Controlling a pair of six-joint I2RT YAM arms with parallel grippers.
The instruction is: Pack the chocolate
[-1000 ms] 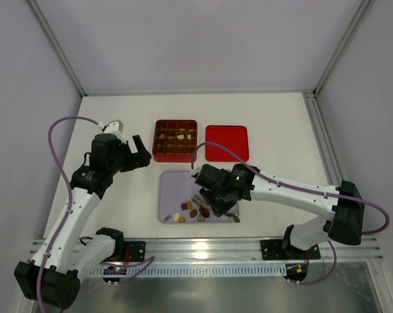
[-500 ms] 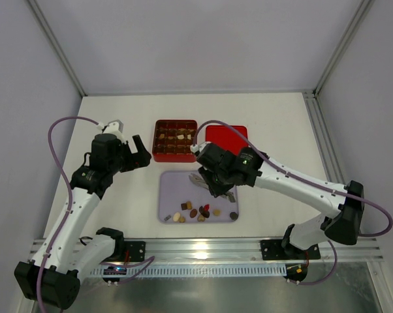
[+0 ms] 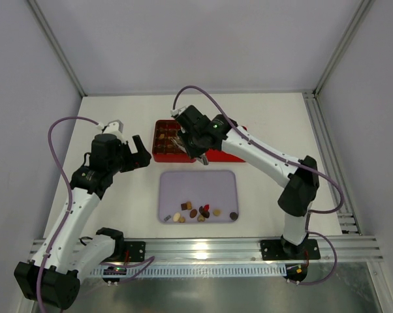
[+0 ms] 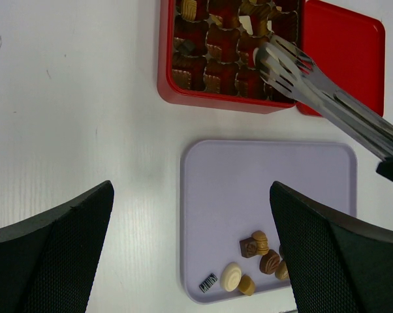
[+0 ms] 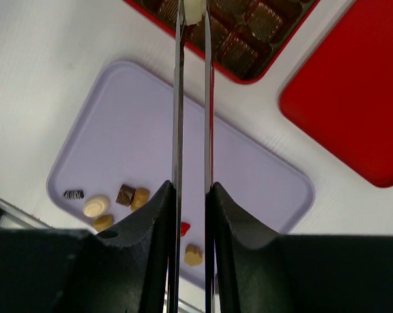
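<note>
Red box [image 4: 165, 72], its grid of compartments partly filled with tan and brown sweets, sits at the far side of the white table [image 4: 72, 98], with its flat red lid [image 4: 343, 52] lying just beside it on the right. Nearer the arms, the lilac tray [image 4: 268, 189] carries the loose chocolates [image 4: 260, 244]: brown, tan and cream pieces, one reddish and one striped, strung left to right along the tray's near edge. The right gripper [image 5: 191, 192] is clamped on a pair of metal tongs [image 4: 314, 88], whose tips pinch a small cream-white piece [image 5: 193, 10] above the box's right-hand cells. A second ago that gripper was down among the sweets at the tray's near edge, and half a second ago it was over the tray's far part. It has since swung across to the box, while the row on the tray and the left arm look unchanged. The tongs run on a slant from near right to far left, tips toward the box; the pinched piece is too small to show a long axis. The left gripper [image 4: 191, 192] hangs with its jaws wide apart, holding nothing, above the table left of box and tray.
</note>
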